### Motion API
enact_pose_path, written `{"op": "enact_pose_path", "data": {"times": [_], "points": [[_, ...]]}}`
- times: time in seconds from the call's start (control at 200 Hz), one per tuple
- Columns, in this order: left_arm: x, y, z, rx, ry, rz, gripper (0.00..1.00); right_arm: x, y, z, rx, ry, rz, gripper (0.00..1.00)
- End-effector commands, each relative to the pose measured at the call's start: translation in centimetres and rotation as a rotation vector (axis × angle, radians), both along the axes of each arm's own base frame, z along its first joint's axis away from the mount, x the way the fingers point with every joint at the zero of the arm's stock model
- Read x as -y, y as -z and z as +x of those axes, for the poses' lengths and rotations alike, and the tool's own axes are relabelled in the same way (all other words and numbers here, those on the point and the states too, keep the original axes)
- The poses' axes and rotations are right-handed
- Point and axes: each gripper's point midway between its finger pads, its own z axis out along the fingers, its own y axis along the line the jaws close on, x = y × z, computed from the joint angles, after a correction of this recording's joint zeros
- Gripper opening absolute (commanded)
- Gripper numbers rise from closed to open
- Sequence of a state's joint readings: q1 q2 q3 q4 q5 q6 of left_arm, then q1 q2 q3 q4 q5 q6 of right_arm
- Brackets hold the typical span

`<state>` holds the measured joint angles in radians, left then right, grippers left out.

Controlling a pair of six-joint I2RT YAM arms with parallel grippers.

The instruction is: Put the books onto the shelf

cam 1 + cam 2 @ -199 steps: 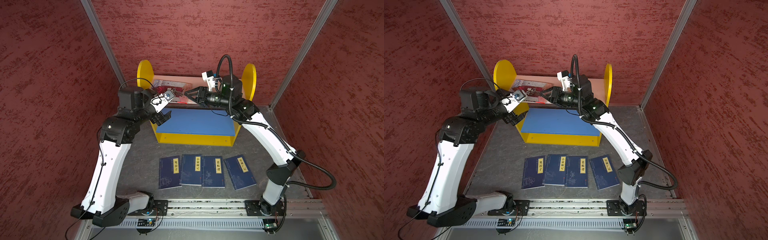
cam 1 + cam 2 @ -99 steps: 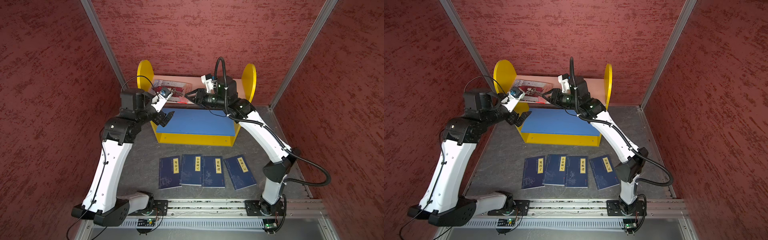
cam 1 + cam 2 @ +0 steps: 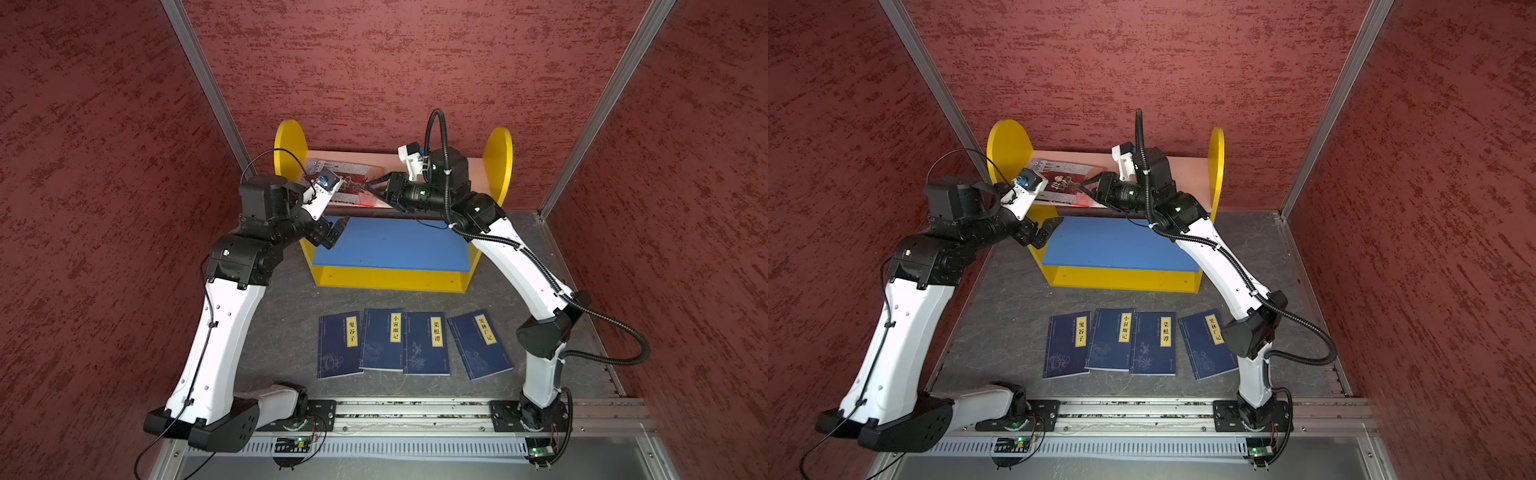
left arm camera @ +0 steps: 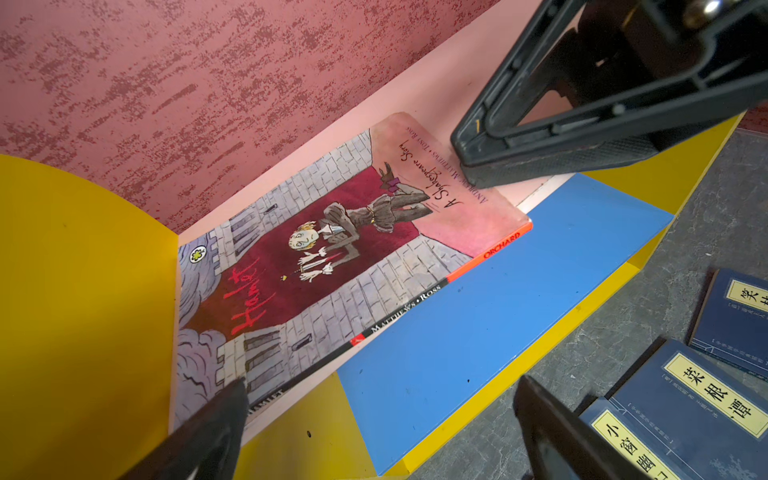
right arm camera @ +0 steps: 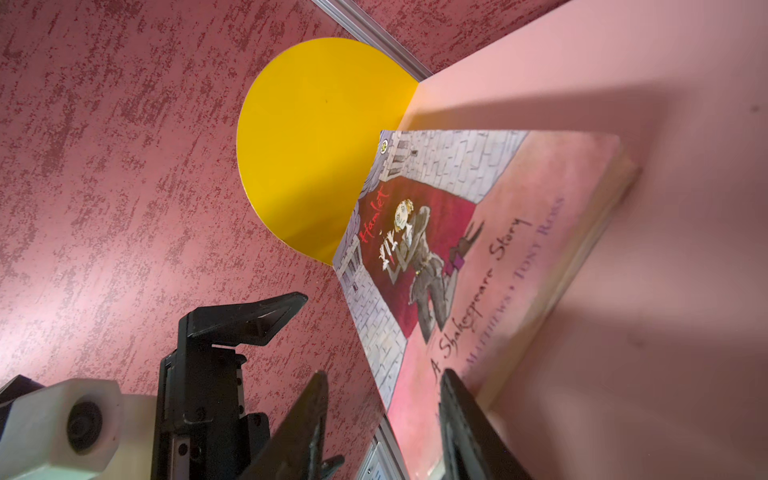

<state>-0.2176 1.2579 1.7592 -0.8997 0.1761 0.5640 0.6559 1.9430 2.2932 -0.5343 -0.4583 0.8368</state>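
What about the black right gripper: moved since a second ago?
Yes. The right gripper shifted slightly left in both top views.

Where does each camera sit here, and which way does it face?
Both top views: high behind the arms, looking down and forward at shelf and four blue books; both arms show whole.
Left wrist: at the shelf's left front, facing across the pink board over Hamlet; left gripper shows.
Right wrist: low over the pink board, facing the yellow panel; right gripper shows.
Shared: both wrist views show Hamlet and the opposite gripper; the top views nearly match.
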Motion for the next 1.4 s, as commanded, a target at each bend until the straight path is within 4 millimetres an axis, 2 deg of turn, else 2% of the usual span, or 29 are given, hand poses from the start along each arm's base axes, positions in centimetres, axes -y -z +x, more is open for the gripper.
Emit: {"op": "enact_pose_path", "data": {"times": [0.0,0.23,0.546,0.827,1.037,1.398], "points": [[0.4,-0.2,0.1,0.006,0.022,-0.035,0.99,0.5,-1.5,-0.3,0.038,0.029,-0.001,0.45],[0.7,-0.1,0.1,0.005,0.037,-0.039,0.99,1.6,-3.0,-0.5,0.075,0.078,0.004,0.45],[0.8,-0.2,0.6,0.012,0.039,-0.043,0.99,2.2,-2.0,0.1,0.034,0.130,-0.038,0.45],[0.9,-0.4,0.6,0.016,0.043,-0.048,0.99,2.4,-2.4,-0.2,0.023,0.138,-0.038,0.45],[0.9,-0.5,0.7,0.015,0.039,-0.061,0.99,1.6,-1.0,0.3,-0.024,0.126,-0.058,0.45],[1.0,-0.4,1.1,0.013,0.042,-0.070,0.99,0.9,0.0,0.6,-0.055,0.113,-0.071,0.44]]}}
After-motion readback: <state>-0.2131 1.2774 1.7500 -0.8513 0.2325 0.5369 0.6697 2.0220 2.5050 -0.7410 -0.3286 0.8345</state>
